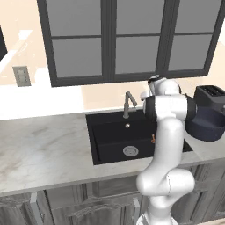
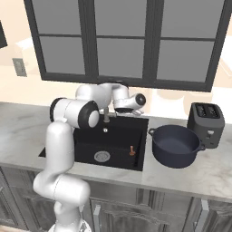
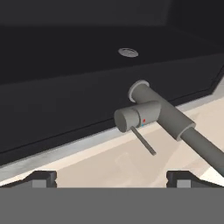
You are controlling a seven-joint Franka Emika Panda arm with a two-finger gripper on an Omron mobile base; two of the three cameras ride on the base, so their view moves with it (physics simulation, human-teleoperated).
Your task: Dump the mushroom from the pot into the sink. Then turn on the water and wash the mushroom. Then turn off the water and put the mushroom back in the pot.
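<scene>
The tiny reddish-brown mushroom (image 1: 153, 139) (image 2: 132, 150) stands on the floor of the black sink (image 1: 110, 136) (image 2: 122, 131), at its right side. On the counter right of the sink sits the dark navy pot (image 1: 206, 125) (image 2: 174, 145), upright, with no mushroom visible inside. My gripper (image 3: 111, 178) (image 2: 135, 111) hovers open to the right of the grey faucet (image 1: 128, 103) (image 3: 136, 116), with nothing between its fingers. The faucet's thin lever (image 3: 143, 141) points toward my fingertips (image 3: 41, 177). No water shows at the spout.
A black slotted toaster (image 1: 211, 93) (image 2: 206, 118) stands behind the pot. The window frame and wall rise right behind the faucet. A round steel drain (image 1: 130, 151) (image 2: 102, 157) marks the sink floor. Marble counter (image 1: 44, 149) stretches to the left.
</scene>
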